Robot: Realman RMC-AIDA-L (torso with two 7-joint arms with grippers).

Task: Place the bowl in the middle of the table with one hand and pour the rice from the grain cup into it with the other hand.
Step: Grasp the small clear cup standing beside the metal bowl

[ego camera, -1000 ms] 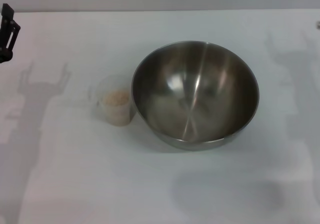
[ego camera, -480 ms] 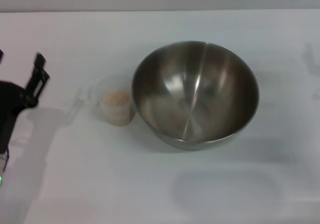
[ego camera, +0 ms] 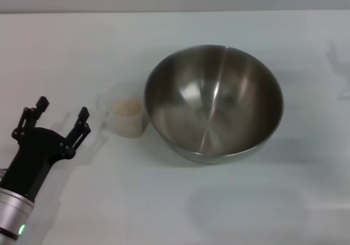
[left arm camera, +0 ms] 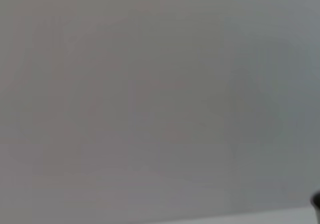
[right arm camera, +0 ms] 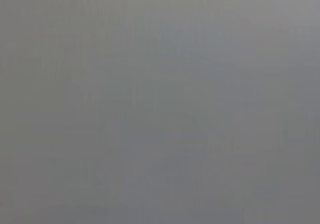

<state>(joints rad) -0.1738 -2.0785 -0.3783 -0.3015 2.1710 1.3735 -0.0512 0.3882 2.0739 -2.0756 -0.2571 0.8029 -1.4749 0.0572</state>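
Note:
The steel bowl [ego camera: 214, 102] sits near the middle of the white table [ego camera: 164, 201], its inside bare. The small clear grain cup [ego camera: 127, 117] stands just left of the bowl, touching or nearly touching its wall, with rice [ego camera: 126, 107] inside. In the head view my left gripper [ego camera: 61, 115] has come in at the lower left, open, its black fingers spread and pointing toward the far side, a short way left of the cup and holding nothing. My right gripper is out of view; only its shadow falls at the far right. Both wrist views show plain grey.
The far edge of the table [ego camera: 175, 11] runs across the top of the head view. A faint shadow lies on the table in front of the bowl.
My left arm has swung from the far left edge down and inward, and its gripper now stands close to the left of the cup. Bowl and cup have not moved.

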